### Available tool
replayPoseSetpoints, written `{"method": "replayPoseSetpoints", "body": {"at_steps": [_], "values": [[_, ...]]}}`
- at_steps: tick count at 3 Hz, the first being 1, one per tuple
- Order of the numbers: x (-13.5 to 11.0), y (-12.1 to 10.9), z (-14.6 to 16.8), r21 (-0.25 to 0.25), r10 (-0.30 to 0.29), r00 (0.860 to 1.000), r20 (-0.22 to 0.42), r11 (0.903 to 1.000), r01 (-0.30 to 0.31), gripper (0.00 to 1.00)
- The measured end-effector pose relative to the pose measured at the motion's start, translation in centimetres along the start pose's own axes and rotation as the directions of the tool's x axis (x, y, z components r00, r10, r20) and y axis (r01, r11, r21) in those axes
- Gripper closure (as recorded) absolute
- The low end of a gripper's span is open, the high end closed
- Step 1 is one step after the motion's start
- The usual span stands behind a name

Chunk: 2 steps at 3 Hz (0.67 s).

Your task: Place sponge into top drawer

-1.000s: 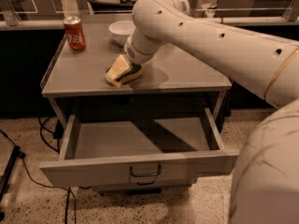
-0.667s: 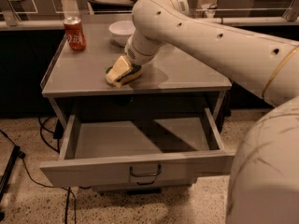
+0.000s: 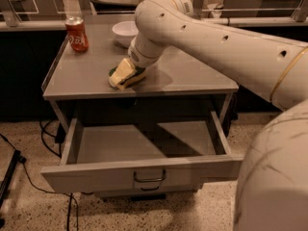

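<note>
Gripper point(image 3: 136, 70): down on the tabletop at the end of the arm point(image 3: 216, 37), which reaches in from 3 o'clock. It sits right against the sponge and is mostly hidden under the wrist, so I cannot tell whether it is open or closed, or whether it has hold of the sponge.
Sponge point(image 3: 121, 72): on the table, near the front edge and left of centre, outside the drawer. It is tilted, with the dark green layer on top and the yellow foam showing along its lower edge. Its 2 o'clock end is tucked under the wrist.
Drawer point(image 3: 96, 174): the top one, pulled wide open below the tabletop, at 6 o'clock from the sponge. The arm's shadow falls across its grey floor.
Handle point(image 3: 149, 177): a small wire loop at the centre of the drawer's front panel.
Table point(image 3: 192, 76): a flat grey top on grey legs.
Can point(image 3: 77, 34): red and upright, at 10 o'clock from the sponge near the back left corner, well apart from it.
Bowl point(image 3: 124, 32): white, at 12 o'clock from the sponge near the back edge, with its right side behind the arm.
Cables point(image 3: 29, 177): dark, on the speckled floor at 9 o'clock from the drawer.
</note>
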<state>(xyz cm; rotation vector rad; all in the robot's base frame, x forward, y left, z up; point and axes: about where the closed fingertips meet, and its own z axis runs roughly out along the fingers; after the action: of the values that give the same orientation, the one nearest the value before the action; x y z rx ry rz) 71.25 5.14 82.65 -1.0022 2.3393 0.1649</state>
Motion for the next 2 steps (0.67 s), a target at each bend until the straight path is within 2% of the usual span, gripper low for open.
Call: {"method": "replayPoseSetpoints", "body": {"at_steps": [2], "values": [[-0.4,1.5,-2.4,-0.037,-0.011,0.999,0.038,0.9992,0.013,0.00]]}}
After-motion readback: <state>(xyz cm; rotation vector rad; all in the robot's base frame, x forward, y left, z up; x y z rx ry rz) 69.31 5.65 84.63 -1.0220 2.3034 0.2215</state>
